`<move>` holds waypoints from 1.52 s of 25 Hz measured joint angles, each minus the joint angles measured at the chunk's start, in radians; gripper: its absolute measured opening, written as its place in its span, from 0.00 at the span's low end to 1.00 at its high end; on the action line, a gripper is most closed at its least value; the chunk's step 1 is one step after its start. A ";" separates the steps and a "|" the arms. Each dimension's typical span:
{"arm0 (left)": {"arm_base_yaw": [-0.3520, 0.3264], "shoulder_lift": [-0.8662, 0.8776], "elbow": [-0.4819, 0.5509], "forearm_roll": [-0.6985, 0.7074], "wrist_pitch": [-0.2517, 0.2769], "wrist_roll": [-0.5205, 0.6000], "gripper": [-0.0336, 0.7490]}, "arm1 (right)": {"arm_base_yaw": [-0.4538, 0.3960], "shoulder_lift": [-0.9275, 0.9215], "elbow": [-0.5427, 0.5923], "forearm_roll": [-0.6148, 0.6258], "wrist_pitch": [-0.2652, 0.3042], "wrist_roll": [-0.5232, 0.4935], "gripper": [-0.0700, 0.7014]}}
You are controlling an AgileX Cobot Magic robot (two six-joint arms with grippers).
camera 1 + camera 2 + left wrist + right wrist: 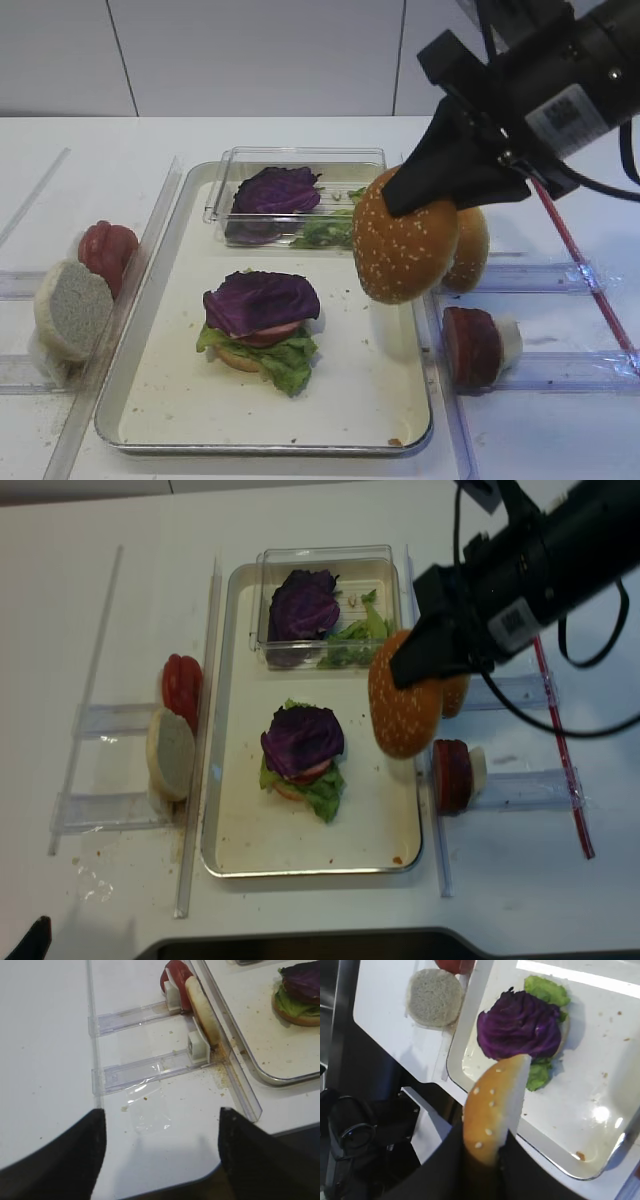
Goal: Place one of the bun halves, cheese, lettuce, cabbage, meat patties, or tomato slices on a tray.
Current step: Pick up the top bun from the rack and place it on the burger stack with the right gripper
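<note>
White table [250, 140], big tray [180, 400]. Right gripper [420, 195] pinching the seeded bun top [405, 250]. Best lowered flat, straight onto the purple cabbage [262, 300], then let go gently.

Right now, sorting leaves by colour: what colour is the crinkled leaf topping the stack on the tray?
Dark purple cabbage leaf, clearest in the right wrist view.
</note>
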 joint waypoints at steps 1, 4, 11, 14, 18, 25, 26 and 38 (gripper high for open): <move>0.000 0.000 0.000 0.000 0.000 0.000 0.60 | 0.000 -0.022 0.037 0.025 -0.010 -0.020 0.29; 0.000 0.000 0.000 0.000 0.000 0.000 0.60 | 0.000 -0.078 0.131 0.101 -0.036 -0.075 0.29; 0.000 0.000 0.000 0.000 0.000 0.000 0.60 | 0.000 -0.121 0.267 0.242 -0.071 -0.197 0.29; 0.000 0.000 0.000 0.000 0.000 0.000 0.60 | 0.000 -0.121 0.305 0.325 -0.094 -0.256 0.29; 0.000 0.000 0.000 0.000 0.000 0.000 0.60 | 0.000 -0.116 0.324 0.418 -0.114 -0.311 0.29; 0.000 0.000 0.000 0.000 0.000 0.000 0.60 | 0.000 -0.015 0.329 0.554 -0.072 -0.409 0.29; 0.000 0.000 0.000 0.000 0.000 0.000 0.60 | 0.000 0.004 0.329 0.580 -0.059 -0.426 0.29; 0.000 0.000 0.000 0.000 0.000 0.000 0.60 | 0.000 0.177 0.329 0.729 -0.027 -0.532 0.29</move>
